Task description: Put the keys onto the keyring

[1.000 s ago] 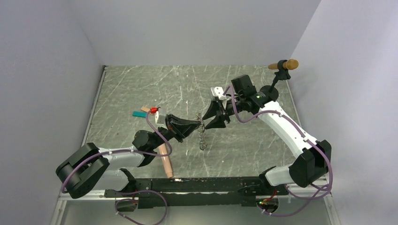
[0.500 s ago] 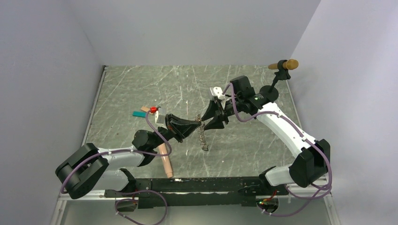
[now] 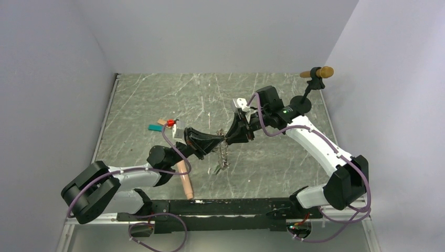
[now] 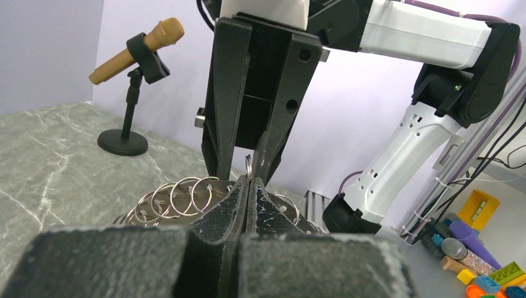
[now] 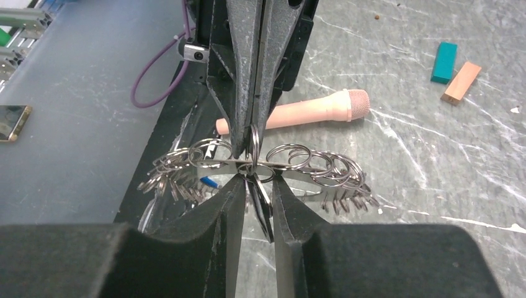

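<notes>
Reaching in from the near-left corner, the left arm [image 3: 131, 176] runs low over the bench [image 3: 157, 94] and crosses the far end of the peach microphone [image 3: 185, 184], which lies close to the front edge. The left hand [image 3: 222, 140] is held up off the surface, beyond and to the right of that microphone. Its 2 fingers are pressed fully together, pinching 1 loop of the keyring [image 3: 224, 155].

The right arm [image 3: 320, 144] bends in from the right side, and the right hand [image 3: 229, 137] meets the left one tip to tip. Its fingers [image 5: 229, 205] stand a narrow gap apart with a loop between them; I cannot tell whether they touch it. The keyring hangs down from the pinch, to the right of the microphone.

A teal block [image 3: 155, 127] and a tan block [image 3: 162, 122] lie beyond the microphone. Open stone stretches from there to the back wall, and more lies to the microphone's right along the front edge.
</notes>
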You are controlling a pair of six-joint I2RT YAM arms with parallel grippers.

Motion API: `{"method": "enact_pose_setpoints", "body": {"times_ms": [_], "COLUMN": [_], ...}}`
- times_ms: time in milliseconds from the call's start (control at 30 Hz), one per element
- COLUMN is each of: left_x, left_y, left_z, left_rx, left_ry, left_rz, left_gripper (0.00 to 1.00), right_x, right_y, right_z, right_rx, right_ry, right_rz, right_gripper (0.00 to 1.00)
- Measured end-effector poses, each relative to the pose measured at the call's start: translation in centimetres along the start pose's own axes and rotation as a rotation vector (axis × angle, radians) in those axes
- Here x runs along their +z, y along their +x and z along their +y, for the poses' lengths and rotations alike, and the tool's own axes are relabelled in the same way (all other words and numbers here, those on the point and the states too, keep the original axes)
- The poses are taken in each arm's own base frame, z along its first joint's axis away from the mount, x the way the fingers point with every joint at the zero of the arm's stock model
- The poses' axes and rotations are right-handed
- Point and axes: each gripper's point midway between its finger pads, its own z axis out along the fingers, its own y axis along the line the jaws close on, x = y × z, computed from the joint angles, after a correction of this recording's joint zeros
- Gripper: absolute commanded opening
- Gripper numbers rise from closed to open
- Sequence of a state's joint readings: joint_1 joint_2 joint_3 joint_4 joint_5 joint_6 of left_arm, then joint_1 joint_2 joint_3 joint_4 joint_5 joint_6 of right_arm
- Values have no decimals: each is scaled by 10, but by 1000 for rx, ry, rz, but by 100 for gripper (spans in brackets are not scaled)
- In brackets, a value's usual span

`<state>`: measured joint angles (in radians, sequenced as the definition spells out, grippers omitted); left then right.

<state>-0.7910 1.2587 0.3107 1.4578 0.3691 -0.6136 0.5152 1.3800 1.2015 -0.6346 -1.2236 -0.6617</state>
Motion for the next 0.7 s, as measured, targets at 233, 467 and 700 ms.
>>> {"method": "enact_pose_setpoints", "body": {"times_ms": [233,467,700], "left_x": [0,-3,-11], "left_y": [-15,-19,-6], "left_z": [-8,-9,4], "left_rx": [30,57,51], "left_ry": [22,17,-24], "left_rz": [-35,-35,16], "left_gripper": [0,0,0], "right_x": [-5,-16,-38], "right_y": [2,1,-7], "right_z": [-5,-12,-20], "right_rx": [4,5,10], "right_ry": [26,66,142], "right_rz": [9,5,-14], "right_gripper": [23,23,6]}}
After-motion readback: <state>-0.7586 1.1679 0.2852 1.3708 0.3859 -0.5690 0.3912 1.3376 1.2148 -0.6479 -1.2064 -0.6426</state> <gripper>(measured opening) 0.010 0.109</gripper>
